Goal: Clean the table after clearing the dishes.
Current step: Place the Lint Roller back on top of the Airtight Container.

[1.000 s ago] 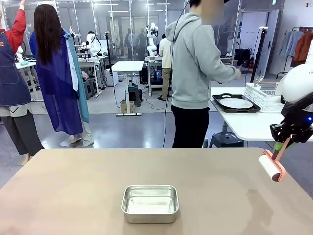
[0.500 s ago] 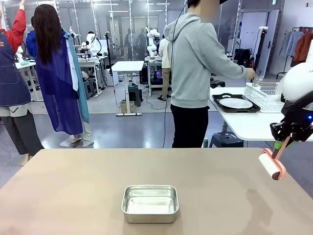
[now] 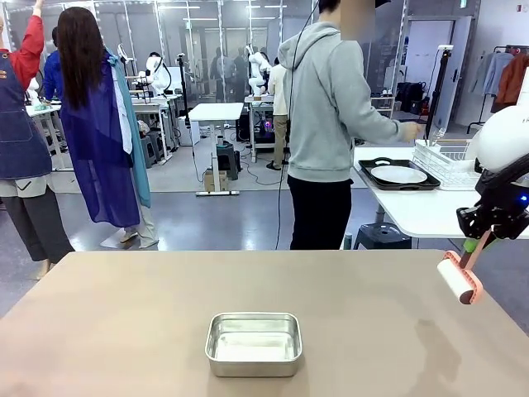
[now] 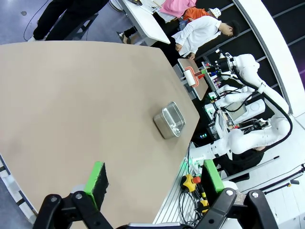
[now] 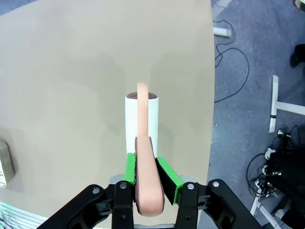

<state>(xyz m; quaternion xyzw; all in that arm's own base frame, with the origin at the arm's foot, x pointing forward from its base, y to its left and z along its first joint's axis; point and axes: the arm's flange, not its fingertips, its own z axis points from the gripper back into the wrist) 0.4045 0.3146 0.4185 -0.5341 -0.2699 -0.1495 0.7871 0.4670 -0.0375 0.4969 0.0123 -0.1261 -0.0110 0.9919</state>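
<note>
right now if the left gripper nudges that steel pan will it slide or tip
Likely slide: the steel pan is low and wide with a flat base on the smooth table. It looks thin-walled and empty, so probably light. Tipping seems unlikely unless pushed at its rim.

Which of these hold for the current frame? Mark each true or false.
1. The right pincer is shut on the lint roller. True.
2. The left pincer grips a plate. False: it is open and holds nothing.
3. The steel pan sits on the table. True.
4. The lint roller's head is pressed flat on the table. False: in the front view it hangs above the table's right edge.
5. The person faces the robot across the table. False: they are turned away toward the white side table, where a plate lies on a dark tray.
</note>
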